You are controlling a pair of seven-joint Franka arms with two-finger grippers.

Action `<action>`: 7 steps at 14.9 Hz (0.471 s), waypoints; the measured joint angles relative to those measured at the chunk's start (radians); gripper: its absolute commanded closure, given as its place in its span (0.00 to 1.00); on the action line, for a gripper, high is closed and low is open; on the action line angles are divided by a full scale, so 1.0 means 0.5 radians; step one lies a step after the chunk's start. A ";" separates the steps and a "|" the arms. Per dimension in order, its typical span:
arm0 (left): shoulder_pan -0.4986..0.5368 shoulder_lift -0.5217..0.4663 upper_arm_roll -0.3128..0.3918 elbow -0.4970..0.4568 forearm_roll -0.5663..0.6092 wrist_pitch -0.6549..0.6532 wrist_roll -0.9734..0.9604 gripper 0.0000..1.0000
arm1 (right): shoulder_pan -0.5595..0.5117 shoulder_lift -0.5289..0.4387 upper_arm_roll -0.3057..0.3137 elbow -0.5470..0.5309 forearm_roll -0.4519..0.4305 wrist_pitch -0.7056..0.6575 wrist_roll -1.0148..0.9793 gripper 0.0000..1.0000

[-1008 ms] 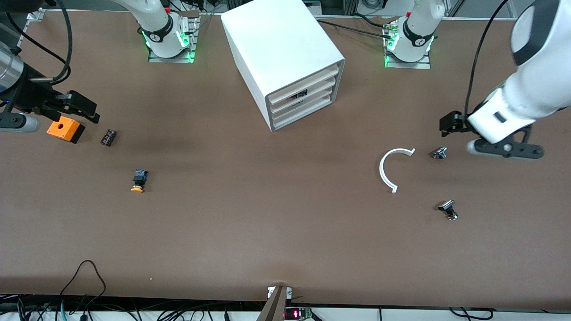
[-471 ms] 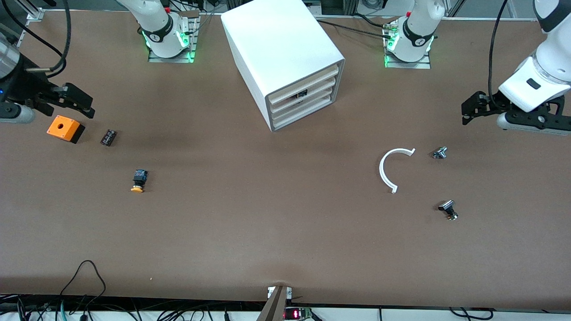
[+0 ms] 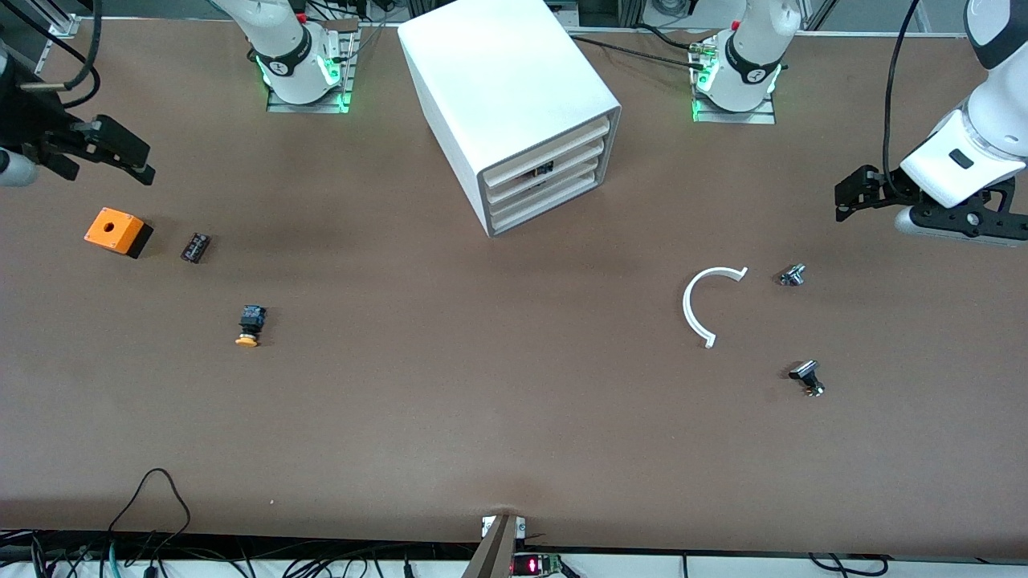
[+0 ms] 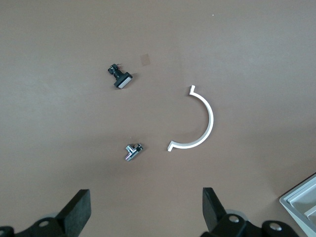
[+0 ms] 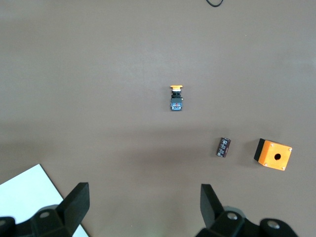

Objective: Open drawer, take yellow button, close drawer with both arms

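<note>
The white cabinet (image 3: 514,96) stands on the table between the two arm bases. Its top drawer (image 3: 548,151) sits flush with the three drawers below. The button (image 3: 250,325), with an orange cap and a black-and-blue body, lies on the bare table toward the right arm's end; it also shows in the right wrist view (image 5: 176,98). My right gripper (image 3: 111,170) hangs open and empty above the table near the orange box; its fingers frame bare table in the right wrist view (image 5: 143,207). My left gripper (image 3: 843,205) hangs open and empty at the left arm's end (image 4: 146,210).
An orange square box with a hole (image 3: 116,231) and a small black component (image 3: 195,246) lie near the right gripper. A white half-ring (image 3: 707,305), a small metal part (image 3: 792,275) and a black-and-white part (image 3: 806,376) lie toward the left arm's end. Cables hang at the table's near edge.
My right gripper has risen and pulled away from the orange box toward the table's end. My left gripper has moved away from the small metal part. Nothing on the table has moved.
</note>
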 measured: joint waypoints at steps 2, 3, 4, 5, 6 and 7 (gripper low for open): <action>-0.001 -0.001 -0.010 0.016 0.002 -0.002 0.007 0.01 | -0.007 -0.009 0.000 0.000 0.000 -0.006 0.000 0.01; -0.002 -0.001 -0.014 0.025 0.003 -0.008 0.008 0.01 | -0.008 -0.009 0.000 0.000 0.000 -0.006 0.000 0.01; -0.001 -0.002 -0.015 0.030 0.003 -0.012 0.009 0.01 | -0.008 -0.009 0.002 0.000 0.000 -0.006 0.000 0.01; -0.001 -0.002 -0.015 0.032 0.004 -0.014 0.011 0.01 | -0.008 -0.009 0.005 0.000 0.000 -0.006 0.000 0.01; -0.001 -0.002 -0.015 0.035 0.004 -0.014 0.011 0.01 | -0.008 -0.008 0.006 0.000 0.000 -0.006 0.000 0.01; -0.001 -0.002 -0.016 0.038 0.004 -0.014 0.012 0.01 | -0.008 -0.006 0.006 0.000 0.000 -0.004 0.000 0.01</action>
